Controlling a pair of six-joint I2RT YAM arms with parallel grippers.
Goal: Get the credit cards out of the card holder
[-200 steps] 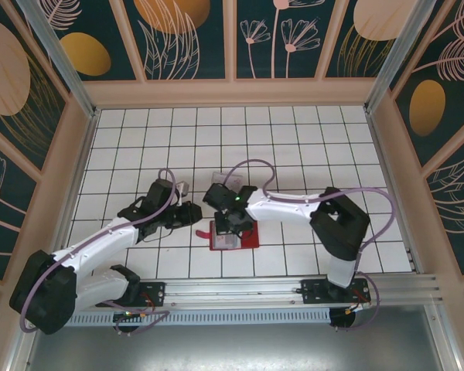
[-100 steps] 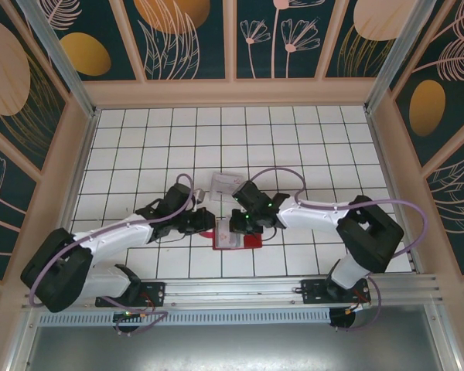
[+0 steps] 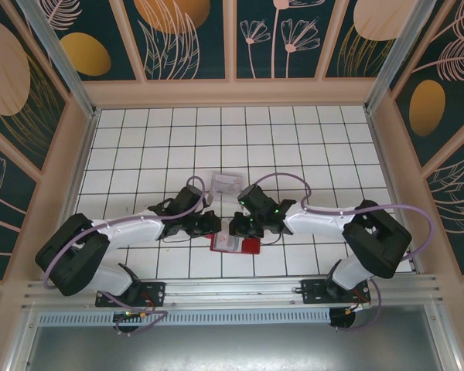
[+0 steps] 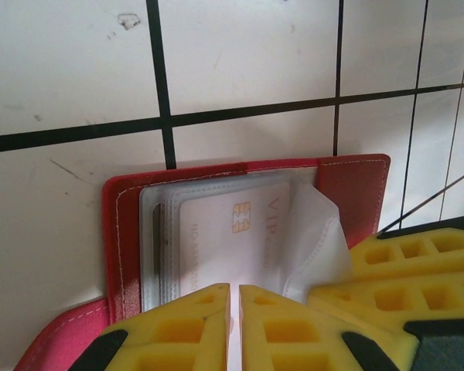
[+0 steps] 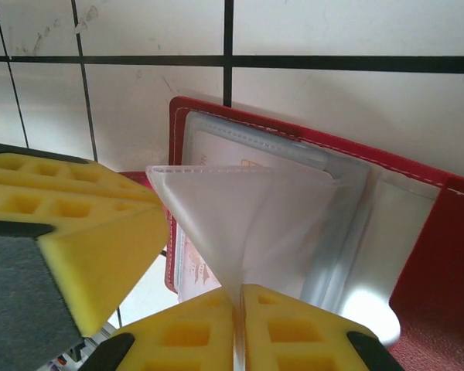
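Now my left gripper (image 4: 234, 295) is shut over the face of a pale credit card (image 4: 236, 232), the one with a gold chip and "VIP" on its face. As far as I can judge, the card lies flat under the fingers, not pinched. It is still seated in its pocket, with most of its length inside.

My right gripper (image 5: 238, 300) is closed on a clear sleeve (image 5: 247, 224). It lifts the sleeve into a tent clear of the pocket below, so the card's face is uncovered.

Both sets of fingers sit just beside each other over the far part of the card holder (image 4: 359, 193). The holder lies open and flat on the tiled table (image 4: 62, 62), with further sleeves stacked under the card. Whether those hold more cards I cannot tell.

A second ago my left gripper was right beside the holder, while my right worked over it. Since then the left has come in and closed, and the holder has skewed a little on the tiles. A clear box (image 3: 226, 182) waits beyond.
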